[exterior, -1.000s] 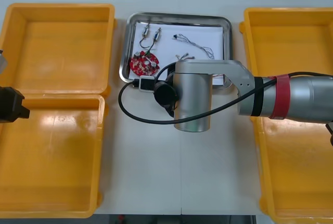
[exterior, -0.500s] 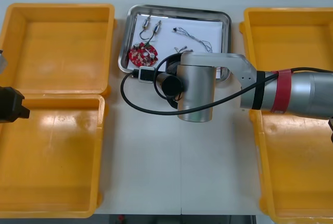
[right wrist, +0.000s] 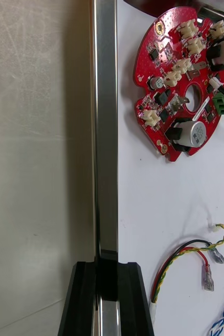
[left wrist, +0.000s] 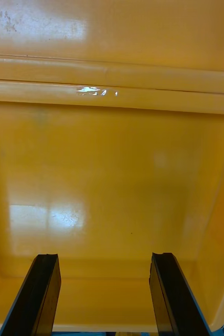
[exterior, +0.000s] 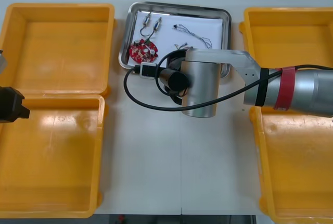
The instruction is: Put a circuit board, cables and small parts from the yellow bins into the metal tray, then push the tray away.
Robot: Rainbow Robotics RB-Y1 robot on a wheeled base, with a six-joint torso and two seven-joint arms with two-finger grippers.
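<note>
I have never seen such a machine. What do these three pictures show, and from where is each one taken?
This is a robot with two arms, each ending in a two-finger hand. The wide picture looks down from above the arms at a table. On it stand four yellow bins and, between them, a metal tray holding a red board, cables and small metal parts. The two tall pictures come from cameras on the wrists. The right wrist's shows the right hand with its black fingers closed on the tray's rim. The left wrist's shows the left hand open above one of the bins, holding nothing.
</note>
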